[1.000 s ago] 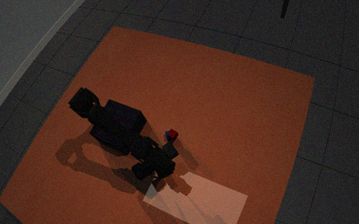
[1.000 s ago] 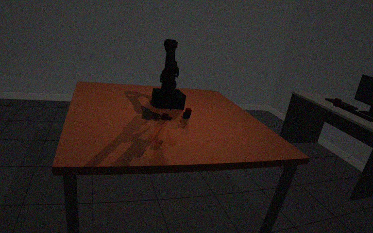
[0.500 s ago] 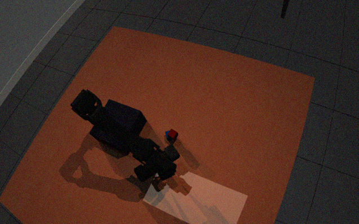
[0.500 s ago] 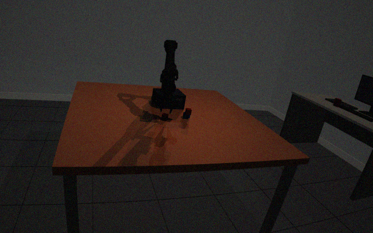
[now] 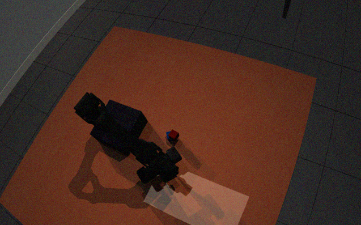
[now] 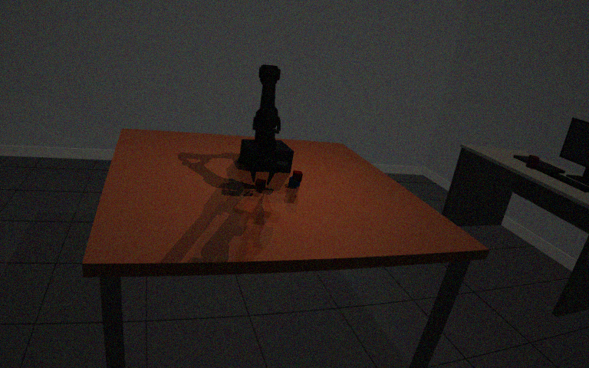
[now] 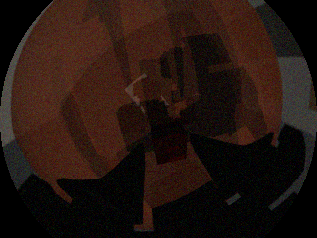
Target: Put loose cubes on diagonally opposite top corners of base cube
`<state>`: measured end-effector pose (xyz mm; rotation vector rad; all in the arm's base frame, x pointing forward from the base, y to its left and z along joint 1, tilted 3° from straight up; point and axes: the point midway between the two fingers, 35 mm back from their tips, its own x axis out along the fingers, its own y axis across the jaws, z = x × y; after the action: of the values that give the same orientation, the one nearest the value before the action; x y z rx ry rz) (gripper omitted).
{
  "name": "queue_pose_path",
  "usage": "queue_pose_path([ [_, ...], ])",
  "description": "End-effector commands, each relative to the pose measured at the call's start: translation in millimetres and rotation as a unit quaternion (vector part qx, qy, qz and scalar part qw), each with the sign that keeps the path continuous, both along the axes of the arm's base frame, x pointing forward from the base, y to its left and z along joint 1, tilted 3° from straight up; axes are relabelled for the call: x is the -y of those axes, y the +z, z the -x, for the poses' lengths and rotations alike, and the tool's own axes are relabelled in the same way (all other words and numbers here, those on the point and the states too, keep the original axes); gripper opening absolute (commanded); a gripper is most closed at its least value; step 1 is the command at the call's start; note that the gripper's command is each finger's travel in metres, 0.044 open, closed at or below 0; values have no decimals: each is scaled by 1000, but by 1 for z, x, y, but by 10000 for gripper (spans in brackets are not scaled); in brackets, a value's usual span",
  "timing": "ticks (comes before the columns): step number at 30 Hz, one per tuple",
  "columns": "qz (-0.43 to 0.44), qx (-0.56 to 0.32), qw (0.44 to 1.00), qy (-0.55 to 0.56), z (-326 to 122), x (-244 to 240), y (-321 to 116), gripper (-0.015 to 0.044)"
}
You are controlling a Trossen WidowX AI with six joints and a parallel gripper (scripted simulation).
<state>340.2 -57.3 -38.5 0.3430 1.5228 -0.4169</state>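
Note:
A small blue base cube (image 5: 167, 135) (image 6: 294, 182) stands on the orange table (image 5: 218, 99) (image 6: 347, 217). A red cube (image 5: 173, 134) (image 6: 297, 173) sits on top of it, toward one side. My gripper (image 5: 169, 185) (image 6: 261, 179) (image 7: 167, 142) points down at the table just left of the base cube and is open. A second red cube (image 6: 259, 185) (image 7: 169, 134) lies on the table between its fingers. I cannot tell whether the fingers touch it. In the top view the wrist hides this cube.
The arm's dark base block (image 5: 120, 122) (image 6: 265, 155) stands just behind the cubes. A pale rectangular patch (image 5: 212, 203) lies on the table in front of the gripper. A desk (image 6: 512, 173) with a monitor stands off to the right.

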Motion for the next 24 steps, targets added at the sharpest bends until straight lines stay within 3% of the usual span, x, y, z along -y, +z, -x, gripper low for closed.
queue_pose_path([
  [1, 1, -3, 1000, 2, 2, 0, -4, 212],
  [5, 1, -3, 1000, 2, 2, 0, -4, 108],
  [24, 0, -3, 1000, 2, -4, -1, 40, 105],
])
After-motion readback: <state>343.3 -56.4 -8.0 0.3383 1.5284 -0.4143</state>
